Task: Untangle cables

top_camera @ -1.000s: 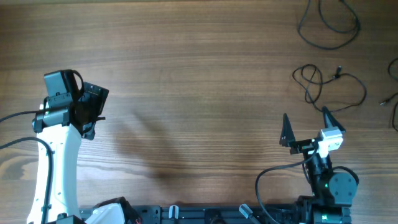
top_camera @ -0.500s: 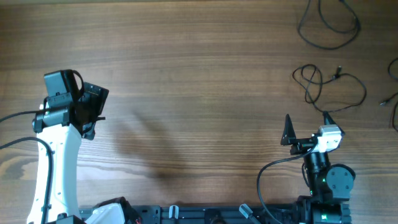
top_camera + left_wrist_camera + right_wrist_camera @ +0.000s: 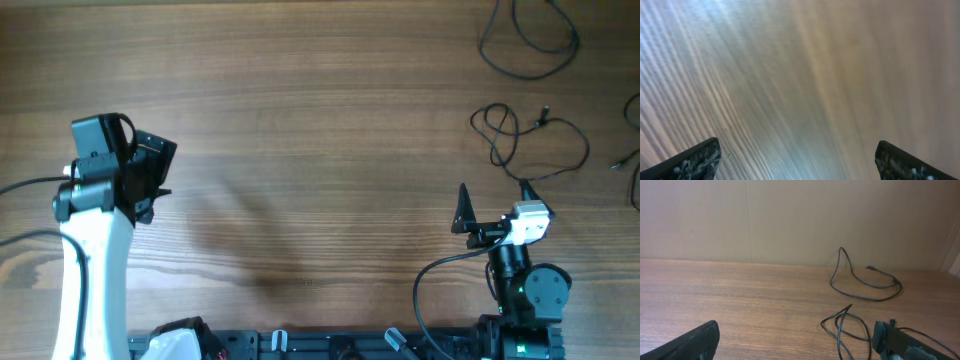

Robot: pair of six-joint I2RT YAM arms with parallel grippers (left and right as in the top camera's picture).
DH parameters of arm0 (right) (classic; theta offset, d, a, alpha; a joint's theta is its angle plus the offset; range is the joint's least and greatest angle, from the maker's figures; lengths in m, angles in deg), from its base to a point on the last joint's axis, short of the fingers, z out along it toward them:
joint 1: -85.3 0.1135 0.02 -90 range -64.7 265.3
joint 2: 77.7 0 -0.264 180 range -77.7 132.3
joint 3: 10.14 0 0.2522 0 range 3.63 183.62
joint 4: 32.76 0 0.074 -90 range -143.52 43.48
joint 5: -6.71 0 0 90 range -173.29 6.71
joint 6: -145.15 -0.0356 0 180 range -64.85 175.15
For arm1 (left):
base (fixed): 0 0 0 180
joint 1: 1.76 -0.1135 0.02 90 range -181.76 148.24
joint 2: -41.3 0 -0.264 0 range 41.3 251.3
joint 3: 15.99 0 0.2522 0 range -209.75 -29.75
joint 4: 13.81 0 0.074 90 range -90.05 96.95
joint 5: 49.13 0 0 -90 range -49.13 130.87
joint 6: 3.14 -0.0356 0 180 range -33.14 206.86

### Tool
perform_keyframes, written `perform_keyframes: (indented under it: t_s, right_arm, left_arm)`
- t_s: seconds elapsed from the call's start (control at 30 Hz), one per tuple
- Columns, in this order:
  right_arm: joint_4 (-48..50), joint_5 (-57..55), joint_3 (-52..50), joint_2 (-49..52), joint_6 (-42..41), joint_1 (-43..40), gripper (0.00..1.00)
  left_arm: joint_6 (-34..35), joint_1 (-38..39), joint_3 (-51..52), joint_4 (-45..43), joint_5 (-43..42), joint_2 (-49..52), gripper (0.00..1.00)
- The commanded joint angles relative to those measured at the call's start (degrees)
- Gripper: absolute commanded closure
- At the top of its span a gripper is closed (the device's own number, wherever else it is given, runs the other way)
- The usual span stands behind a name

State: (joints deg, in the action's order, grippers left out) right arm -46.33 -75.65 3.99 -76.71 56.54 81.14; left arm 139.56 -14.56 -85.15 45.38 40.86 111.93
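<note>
Two grippers are at the near edge of the table (image 3: pixel 300 120), neither holding anything. The right gripper (image 3: pixel 492 205) has its jaws spread wide and points toward the far side; in its wrist view both fingertips sit at the bottom corners with wood and cables between them, a stance that looks ready for a reach. The left gripper (image 3: pixel 150 180) is moving, well apart at the left; its wrist view, blurred, shows the fingertips far apart over bare wood, so it is released too.

Just beyond the right gripper lies a looped cable (image 3: pixel 525 135), crossing itself at its left end, with a small plug at the top. Farther off, at the far edge, is a second cable (image 3: pixel 530 45). More cord (image 3: pixel 630 160) shows at the right edge. No writing or labels are legible anywhere.
</note>
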Motion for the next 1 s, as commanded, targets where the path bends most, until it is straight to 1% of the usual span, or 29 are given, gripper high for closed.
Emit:
perform_keyframes:
  t_s: [0.0,0.07,0.17,0.2,0.23,0.3,0.33,0.5,0.57,0.63,0.67,0.7,0.73,0.8,0.87,0.97]
  right_arm:
    - [0.20,-0.81,-0.07,-0.79,0.09,0.20,0.00]
    - [0.20,-0.81,-0.07,-0.79,0.09,0.20,0.00]
    - [0.20,-0.79,-0.07,-0.79,0.09,0.20,0.00]
    - [0.20,-0.79,-0.07,-0.79,0.09,0.20,0.00]
    - [0.20,-0.81,-0.07,-0.79,0.11,0.20,0.00]
    - [0.20,-0.81,-0.07,-0.79,0.11,0.20,0.00]
    - [0.20,-0.81,-0.07,-0.79,0.09,0.20,0.00]
    - [0.20,-0.81,-0.07,-0.79,0.09,0.20,0.00]
    - [0.20,-0.81,-0.07,-0.79,0.11,0.20,0.00]
    - [0.20,-0.81,-0.07,-0.79,0.09,0.20,0.00]
    - [0.20,-0.81,-0.07,-0.79,0.11,0.20,0.00]
    - [0.20,-0.81,-0.07,-0.79,0.09,0.20,0.00]
    - [0.20,-0.79,-0.07,-0.79,0.09,0.20,0.00]
    - [0.20,-0.81,-0.07,-0.79,0.11,0.20,0.00]
    - [0.20,-0.81,-0.07,-0.79,0.11,0.20,0.00]
    - [0.20,-0.81,-0.07,-0.79,0.11,0.20,0.00]
  left_arm:
    - [0.13,4.81,-0.11,0.98,4.00,-12.94,0.00]
    - [0.31,8.39,-0.07,7.32,2.43,-23.71,0.00]
    - [0.31,11.54,-0.07,9.94,0.87,-34.69,0.00]
    - [0.26,11.65,-0.07,9.92,2.14,-38.73,0.00]
    - [-0.17,11.41,-0.04,11.91,4.68,-43.78,0.00]
    - [-5.53,13.07,0.74,14.86,2.43,-51.34,0.00]
    - [-7.52,13.88,1.68,14.78,2.47,-55.08,0.00]
    - [-7.74,14.47,7.30,14.53,2.91,-65.55,0.00]
    - [-7.74,14.45,11.72,12.26,2.86,-68.70,0.00]
    - [-7.85,14.45,16.59,8.44,2.91,-70.42,0.00]
    - [-9.20,14.45,18.71,5.44,2.82,-70.38,0.00]
    - [-11.06,14.45,21.62,0.55,2.86,-70.38,0.00]
    - [-14.86,14.45,25.88,-7.17,2.82,-70.38,0.00]
    - [-19.87,14.45,31.76,-16.79,2.45,-70.40,0.00]
    - [-22.56,14.45,37.42,-24.50,2.38,-70.42,0.00]
    - [-22.71,14.45,46.25,-34.69,2.45,-70.42,0.00]
